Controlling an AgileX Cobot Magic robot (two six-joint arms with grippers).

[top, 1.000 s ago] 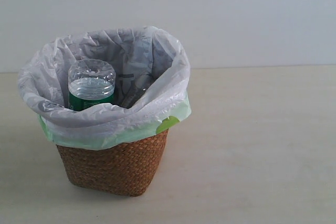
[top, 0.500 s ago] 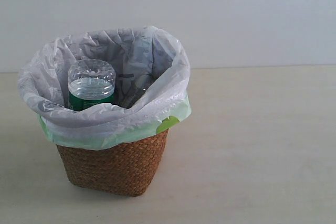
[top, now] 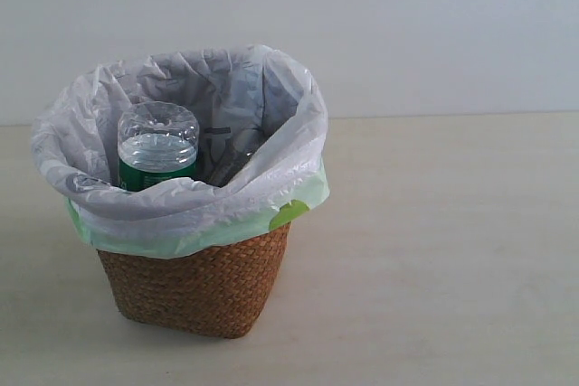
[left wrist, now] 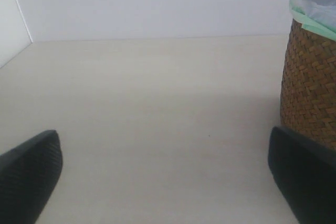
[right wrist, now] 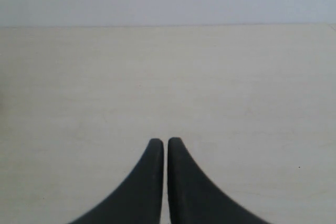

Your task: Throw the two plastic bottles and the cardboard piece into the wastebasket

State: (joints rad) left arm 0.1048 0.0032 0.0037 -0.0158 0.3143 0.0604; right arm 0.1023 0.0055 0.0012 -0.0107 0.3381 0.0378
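The brown wicker wastebasket (top: 208,287), lined with a crinkled white and green bag, stands at the left of the exterior view. The shorter bottle with the green label (top: 157,148) stands bottom-up inside it. Part of another clear bottle (top: 237,155) shows deeper in the bag. The cardboard piece is hidden or out of view. Neither arm shows in the exterior view. My left gripper (left wrist: 165,174) is open over bare tabletop, beside the basket's wicker wall (left wrist: 310,93). My right gripper (right wrist: 166,142) is shut on nothing, its fingertips together above the table.
A pale wooden tabletop (top: 434,250) spreads around the basket, with a plain white wall behind. A wall corner shows in the left wrist view.
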